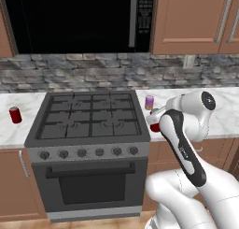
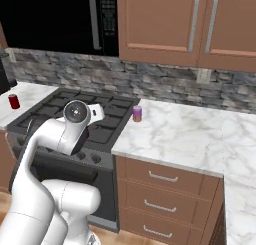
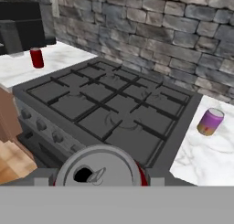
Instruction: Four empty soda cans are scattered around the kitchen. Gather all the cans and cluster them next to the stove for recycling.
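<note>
We judge the red can (image 3: 98,166) light, thin-walled, slippery; our tool (image 3: 98,179) grips it mid-body, beside the stove (image 3: 109,113).

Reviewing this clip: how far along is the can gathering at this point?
Done: the purple-pink can with the orange-tan band stands on the marble counter beside the dark grey gas stove. In hand: the gripper is shut on a red silver-topped can. Left: another red can on the stove's far side, perhaps too distant; the fourth can's whereabouts can't be told.
</note>
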